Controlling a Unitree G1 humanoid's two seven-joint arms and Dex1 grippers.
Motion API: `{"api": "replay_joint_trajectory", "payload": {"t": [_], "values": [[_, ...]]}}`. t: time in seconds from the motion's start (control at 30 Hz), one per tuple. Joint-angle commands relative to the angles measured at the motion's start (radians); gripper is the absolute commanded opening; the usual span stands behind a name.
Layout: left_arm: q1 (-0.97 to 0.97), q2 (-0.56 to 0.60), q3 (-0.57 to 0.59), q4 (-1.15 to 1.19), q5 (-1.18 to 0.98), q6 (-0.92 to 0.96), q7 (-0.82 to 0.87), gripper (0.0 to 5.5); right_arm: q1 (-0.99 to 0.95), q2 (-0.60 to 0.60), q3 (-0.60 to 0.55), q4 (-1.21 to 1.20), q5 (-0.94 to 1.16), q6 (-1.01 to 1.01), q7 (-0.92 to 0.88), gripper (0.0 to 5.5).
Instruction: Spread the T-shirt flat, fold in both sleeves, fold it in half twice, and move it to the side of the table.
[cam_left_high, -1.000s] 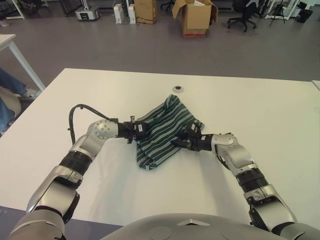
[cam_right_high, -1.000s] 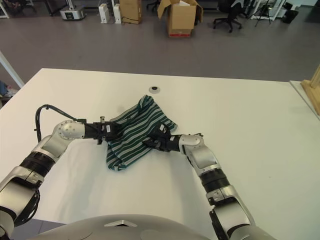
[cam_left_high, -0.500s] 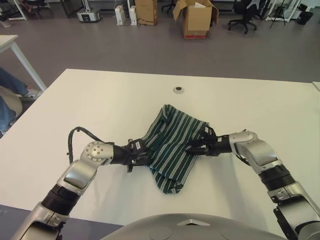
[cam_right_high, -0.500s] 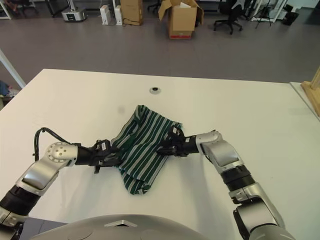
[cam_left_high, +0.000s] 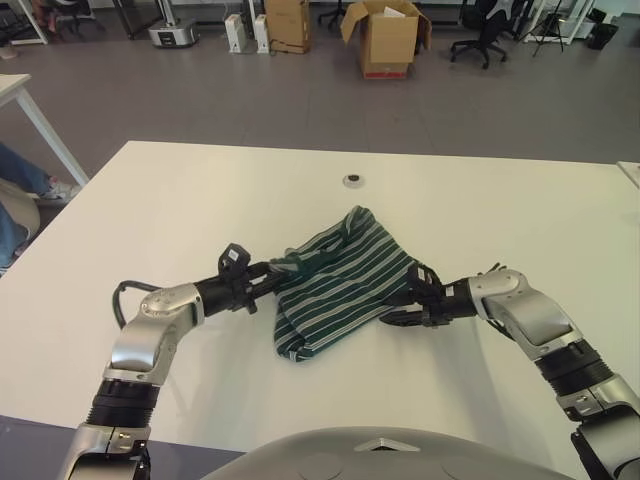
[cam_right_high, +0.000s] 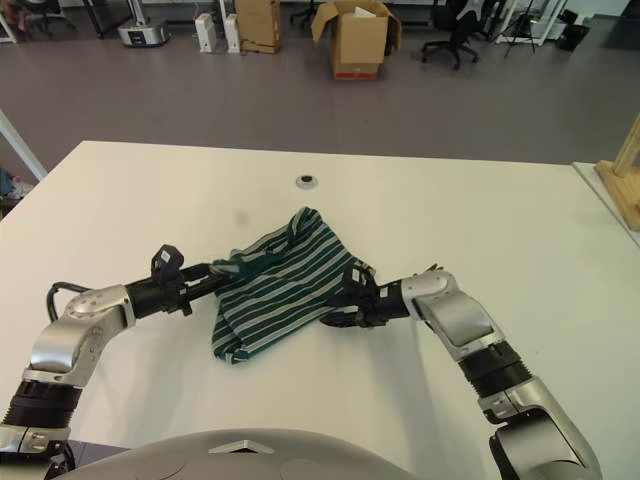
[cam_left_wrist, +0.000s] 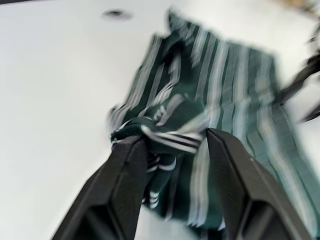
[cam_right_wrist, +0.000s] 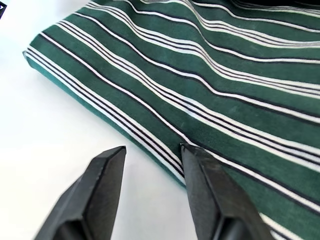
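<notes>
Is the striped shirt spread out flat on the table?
No, the T-shirt lies bunched up and folded over itself on the table.

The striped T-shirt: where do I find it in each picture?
Left eye view: T-shirt mid-table, between left gripper and right gripper.
Right eye view: T-shirt, same spot.
Left wrist view: T-shirt bunched between the fingers.
Right wrist view: T-shirt hem beside the open fingers.
Landmark for eye and left wrist views: round table cap beyond it.
</notes>
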Motion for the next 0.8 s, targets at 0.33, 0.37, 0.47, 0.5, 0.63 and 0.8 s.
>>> {"api": "replay_joint_trajectory", "payload": {"t": [0.33, 0.37, 0.47, 0.5, 0.63, 0.8], "values": [[-0.385, 0.005, -0.291, 0.435, 0.354, -0.571, -0.256, 2.04, -0.134, 0.021, -0.125, 0.112, 0.025, -0.04, -0.032, 2.02], [-0.387, 0.001, -0.325, 0.49, 0.397, -0.654, -0.272, 2.04, -0.142, 0.03, -0.142, 0.119, 0.035, -0.031, -0.04, 2.02], [-0.457, -0.002, -0.427, 0.775, 0.634, -0.925, -0.145, 2.04, -0.131, 0.027, -0.154, 0.131, 0.033, -0.026, -0.031, 2.02], [-0.48, -0.01, -0.438, 0.858, 0.685, -0.976, -0.088, 2.04, -0.127, 0.027, -0.158, 0.133, 0.037, -0.027, -0.031, 2.02], [-0.547, -0.072, -0.387, 1.048, 0.719, -1.095, 0.116, 2.04, -0.118, 0.087, -0.122, 0.2, -0.05, -0.081, -0.152, 2.02], [-0.535, -0.122, -0.331, 1.047, 0.614, -1.124, 0.015, 2.04, -0.159, 0.282, -0.209, 0.566, -0.093, -0.111, -0.442, 2.02]]}}
